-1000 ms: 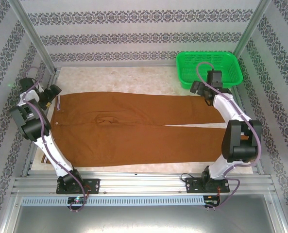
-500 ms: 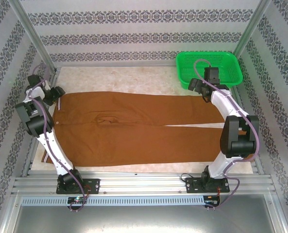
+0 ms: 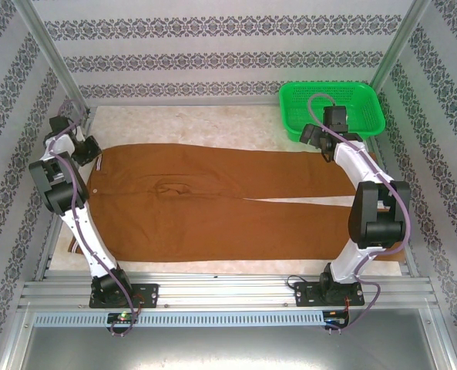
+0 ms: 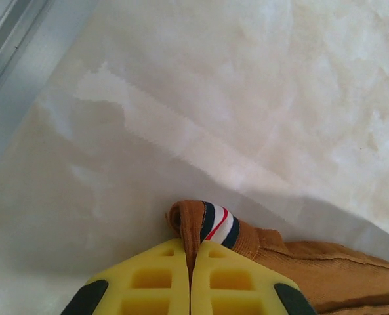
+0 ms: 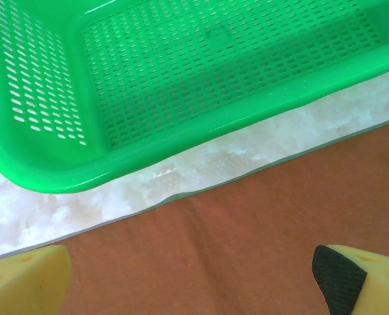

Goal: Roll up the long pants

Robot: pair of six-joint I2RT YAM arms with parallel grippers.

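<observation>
The rust-brown long pants (image 3: 213, 200) lie flat across the table, waist at the left, legs running right. My left gripper (image 3: 88, 152) is at the far waist corner; in the left wrist view its yellow fingers (image 4: 148, 282) are shut on a pinch of the waistband (image 4: 210, 226), which shows a navy, white and red striped edge. My right gripper (image 3: 314, 140) hovers over the far leg's upper edge near the basket. In the right wrist view its fingertips (image 5: 342, 279) stand wide apart, open above the brown cloth (image 5: 246, 249), with nothing between them.
A green plastic basket (image 3: 332, 108) stands at the back right, its rim (image 5: 181, 147) just beyond the pants' edge. Metal frame posts (image 3: 51, 69) and patterned walls enclose the table. Pale marbled tabletop (image 4: 246, 98) shows beyond the waist corner.
My left gripper has moved slightly right and down and closed on the waistband's far corner. The right gripper shifted slightly toward the basket, and is still moving.
</observation>
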